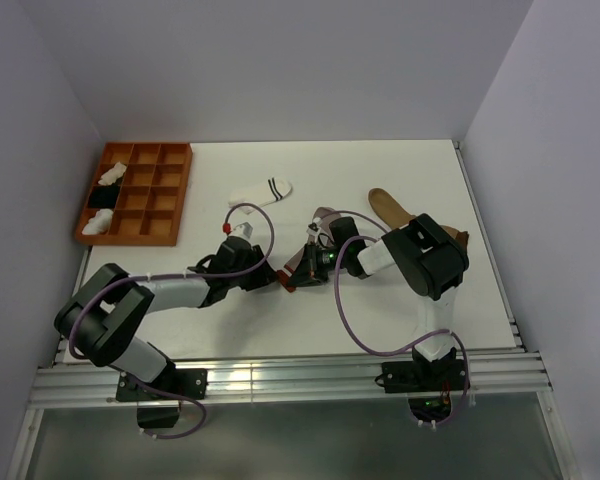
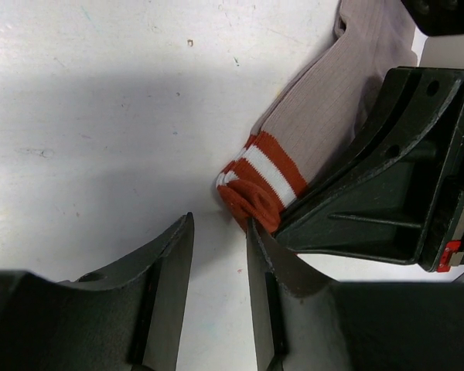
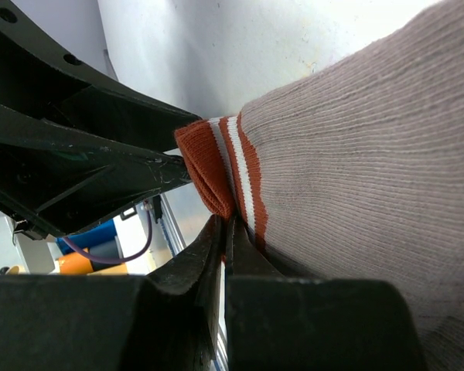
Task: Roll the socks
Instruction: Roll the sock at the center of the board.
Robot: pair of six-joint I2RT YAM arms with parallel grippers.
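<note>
Right gripper (image 3: 226,228) pinched shut on red-striped cuff (image 2: 264,176) of grey sock (image 3: 356,154); left gripper (image 2: 219,226) half-open, empty, touching fold. Best: roll tight, even, avoid finger clash

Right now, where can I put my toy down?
Bare white table runs along the back wall, from the orange wooden compartment tray to the right wall, beyond the short white striped sock. The middle is crowded: left end effector and right end effector meet at the grey red-cuffed sock.

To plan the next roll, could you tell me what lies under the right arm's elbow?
The tan-brown sock runs under it: one rounded end shows, but its middle is covered by the arm.
</note>
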